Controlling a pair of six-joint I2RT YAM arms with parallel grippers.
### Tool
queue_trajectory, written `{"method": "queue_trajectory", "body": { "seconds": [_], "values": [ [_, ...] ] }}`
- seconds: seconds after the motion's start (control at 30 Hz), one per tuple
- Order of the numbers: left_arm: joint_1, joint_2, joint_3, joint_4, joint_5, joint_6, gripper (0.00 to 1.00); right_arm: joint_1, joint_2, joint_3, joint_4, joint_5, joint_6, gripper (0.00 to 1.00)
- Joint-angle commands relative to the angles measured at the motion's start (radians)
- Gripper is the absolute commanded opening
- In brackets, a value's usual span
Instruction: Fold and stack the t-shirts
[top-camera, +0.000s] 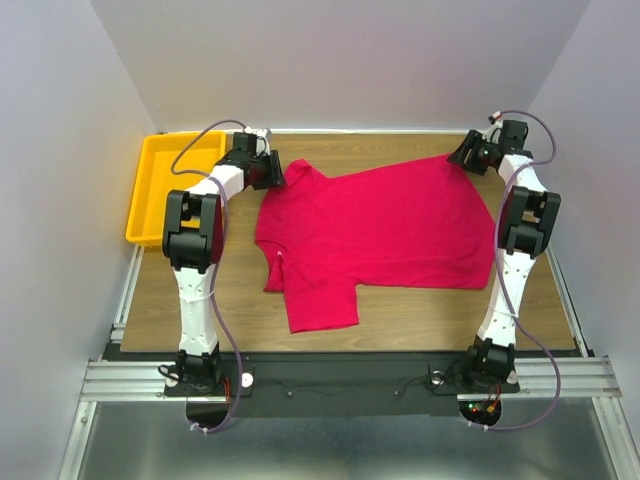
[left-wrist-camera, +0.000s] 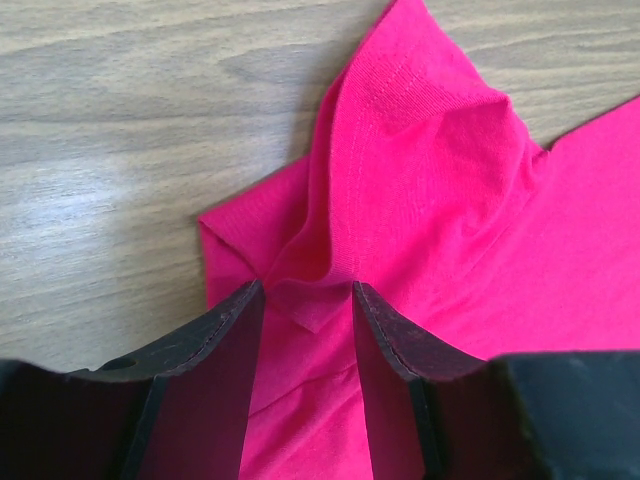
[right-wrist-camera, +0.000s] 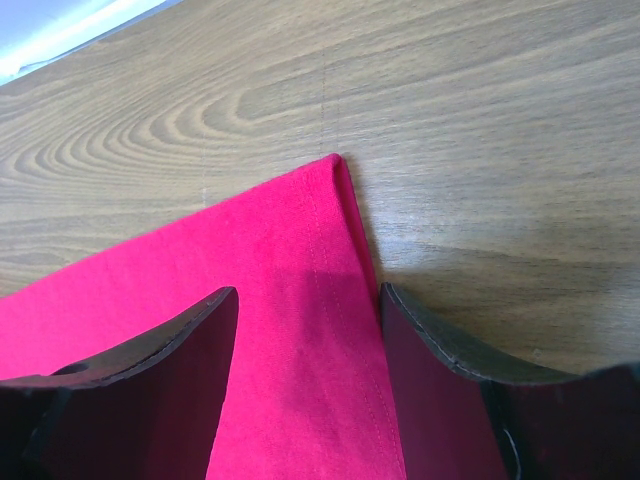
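Two grips pending; t-shirt (top-camera: 385, 230) spread mid-frame; left gripper (left-wrist-camera: 306, 288) half-open astride bunched sleeve (left-wrist-camera: 420, 130), upper left; right gripper (right-wrist-camera: 307, 290) wide astride hem corner (right-wrist-camera: 320, 200), upper right. Risk: thin flat corner slips out, fold skews.

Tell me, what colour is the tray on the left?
Plain yellow; the tray shows best in the top view.

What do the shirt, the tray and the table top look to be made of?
Shirt: soft knit fabric, likely cotton, matte; fine knit texture and a stitched hem show.
Tray: probably moulded plastic; smooth, uniform yellow with a rounded rim.
Table: wood or wood-look laminate; flowing grain, faint gloss.
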Motion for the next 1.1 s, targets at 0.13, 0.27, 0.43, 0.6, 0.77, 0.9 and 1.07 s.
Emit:
{"method": "queue_trajectory", "body": {
  "seconds": [0.13,0.27,0.43,0.6,0.77,0.9,1.07],
  "values": [
    [0.0,0.013,0.055,-0.006,0.05,0.019,0.49,-0.011,-0.058,-0.001,0.003,-0.007,-0.001,0.65],
    [0.0,0.013,0.057,-0.012,0.033,0.014,0.47,-0.011,-0.058,0.002,0.003,-0.007,0.002,0.65],
    [0.0,0.016,0.055,-0.021,0.021,0.011,0.43,-0.011,-0.058,0.004,0.003,-0.012,0.006,0.65],
    [0.0,0.022,0.057,-0.014,0.039,0.0,0.25,-0.011,-0.058,0.004,0.003,-0.012,0.008,0.65],
    [0.0,0.002,0.064,0.003,0.044,-0.004,0.0,-0.012,-0.06,0.004,0.003,-0.01,0.005,0.65],
    [0.0,-0.045,0.069,0.018,0.042,0.0,0.0,-0.012,-0.06,0.004,0.003,-0.009,0.003,0.65],
    [-0.002,-0.089,0.075,0.038,0.044,0.023,0.0,-0.012,-0.061,0.003,0.003,-0.01,0.005,0.65]
  ]
}}
